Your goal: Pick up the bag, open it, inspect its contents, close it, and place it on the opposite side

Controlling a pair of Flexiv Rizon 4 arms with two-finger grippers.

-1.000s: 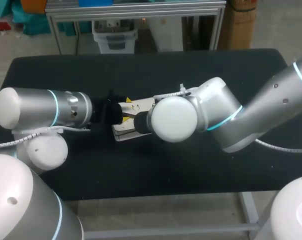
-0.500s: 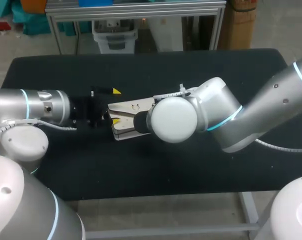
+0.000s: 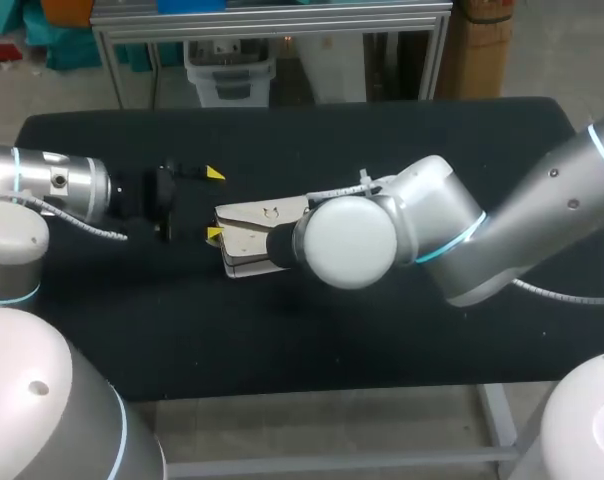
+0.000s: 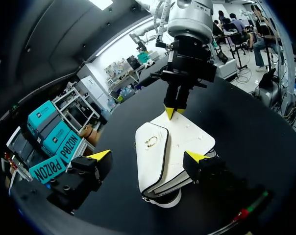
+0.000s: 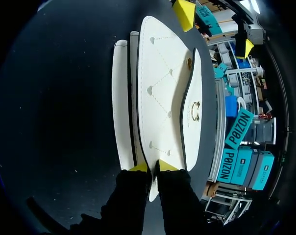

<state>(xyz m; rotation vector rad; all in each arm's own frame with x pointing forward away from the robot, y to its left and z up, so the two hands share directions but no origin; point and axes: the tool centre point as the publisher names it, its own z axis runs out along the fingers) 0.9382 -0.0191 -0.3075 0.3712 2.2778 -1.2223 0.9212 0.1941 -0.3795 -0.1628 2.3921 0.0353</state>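
The white bag (image 3: 250, 236) lies on the black table (image 3: 402, 140), its flap down and a gold clasp (image 5: 195, 111) on the front. My right gripper (image 5: 153, 167) is shut on the bag's (image 5: 160, 88) near edge, both yellow tips pinching the stitched panel. In the head view its fingers are hidden behind the right wrist (image 3: 347, 241). My left gripper (image 3: 214, 204) stands wide open just left of the bag, not touching it. In the left wrist view the bag (image 4: 158, 161) sits ahead of the open left gripper (image 4: 148, 156), with the right gripper (image 4: 173, 112) gripping its far edge.
The right arm (image 3: 502, 225) crosses the table's right half from the right edge. The left arm (image 3: 42, 185) comes in over the left edge. Bare black tabletop lies in front of and behind the bag.
My left gripper has opened, let go of the bag and drawn back to the left. The bag and the right arm have stayed in place.
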